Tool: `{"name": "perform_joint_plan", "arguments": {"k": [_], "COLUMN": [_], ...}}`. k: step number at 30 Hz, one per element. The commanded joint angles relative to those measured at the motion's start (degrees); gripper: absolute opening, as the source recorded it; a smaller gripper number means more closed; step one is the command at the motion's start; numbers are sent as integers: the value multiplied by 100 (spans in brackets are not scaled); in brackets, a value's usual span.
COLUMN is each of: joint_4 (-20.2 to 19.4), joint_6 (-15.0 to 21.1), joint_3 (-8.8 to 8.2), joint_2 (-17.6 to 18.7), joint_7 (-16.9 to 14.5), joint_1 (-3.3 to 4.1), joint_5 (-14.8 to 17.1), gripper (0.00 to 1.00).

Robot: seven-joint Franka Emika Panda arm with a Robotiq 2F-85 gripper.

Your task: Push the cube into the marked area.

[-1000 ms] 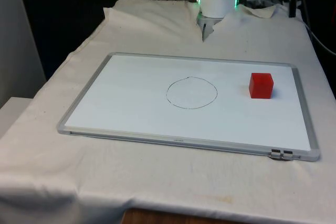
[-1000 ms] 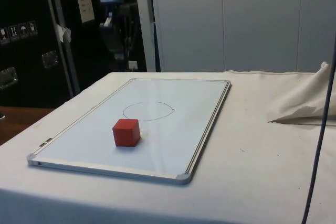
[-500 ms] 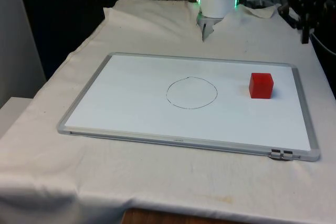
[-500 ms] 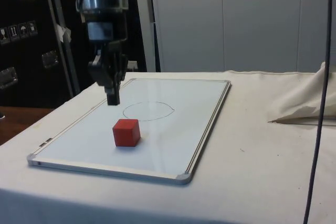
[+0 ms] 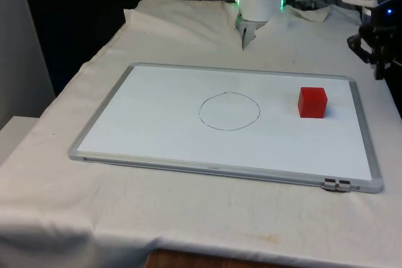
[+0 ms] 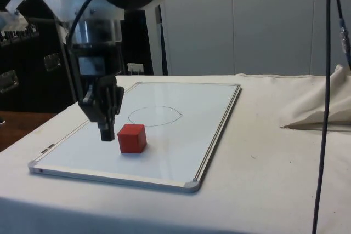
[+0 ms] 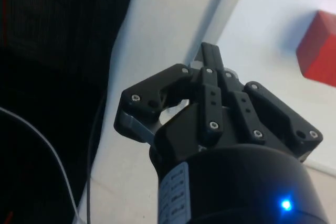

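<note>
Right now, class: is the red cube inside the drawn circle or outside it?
Outside. The red cube sits on the whiteboard to the front view's right of the circle, bare board between them.

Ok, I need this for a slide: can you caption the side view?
Black two-finger gripper hangs beside the red cube on the white metal-framed board, short of its drawn circle.

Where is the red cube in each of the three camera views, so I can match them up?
Front view: red cube sits on the whiteboard, toward the front view's right of the drawn circle.
Side view: cube lies nearer the camera than the circle, beside the end effector.
Wrist view: cube at the picture's edge.
Shared landmark: the whiteboard's frame.
</note>
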Motion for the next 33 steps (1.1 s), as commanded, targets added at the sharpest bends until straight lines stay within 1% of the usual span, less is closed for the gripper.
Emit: {"name": "perform_joint_plan", "arguments": {"k": [1,4,5,6,7,10,11,12,13,14,21,22,23,25,31,32,33], "joint_4": [17,52,69,46,46,11,11,0,11,-6,-34,-11,-40,-69,-80,-74,-80], "joint_6": [52,166,80,195,223,418,418,527,424,573,974,877,991,1008,1003,980,997], "joint_3": [-6,34,52,34,34,34,34,40,52,40,40,46,40,29,-63,-86,-86], "joint_2": [29,120,109,132,149,264,264,327,298,355,619,602,630,642,670,665,670], "joint_7": [69,109,57,115,120,126,126,126,80,132,132,115,109,57,-29,-6,-40], "joint_1": [40,40,17,46,52,52,52,46,23,46,34,29,17,-17,-46,-17,-40], "joint_5": [-23,-29,-6,-29,-29,-23,-23,-11,-6,-11,-6,-6,6,29,11,-6,6], "gripper": [0,0,0,0,0,0,0,0,0,0,0,0,0,0,0,0,0]}}
